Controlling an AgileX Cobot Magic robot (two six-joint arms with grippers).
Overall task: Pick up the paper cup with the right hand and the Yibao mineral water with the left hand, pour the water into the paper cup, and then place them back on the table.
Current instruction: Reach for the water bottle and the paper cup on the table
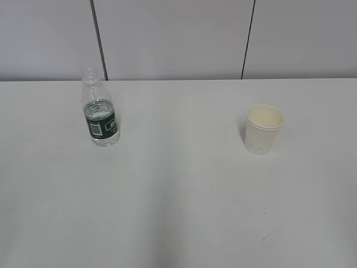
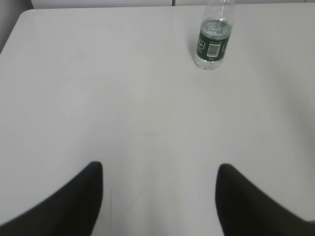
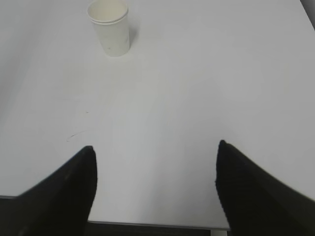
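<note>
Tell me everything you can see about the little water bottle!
The Yibao mineral water is a small clear plastic bottle with a ribbed neck and no cap, so its mouth is open. A dark green label with a white barcode patch wraps its middle, and water reaches about the top of the label. It stands upright on the white table, toward the far left in the exterior view. Nothing touches it but the table; the left claw is open and well short of it.
</note>
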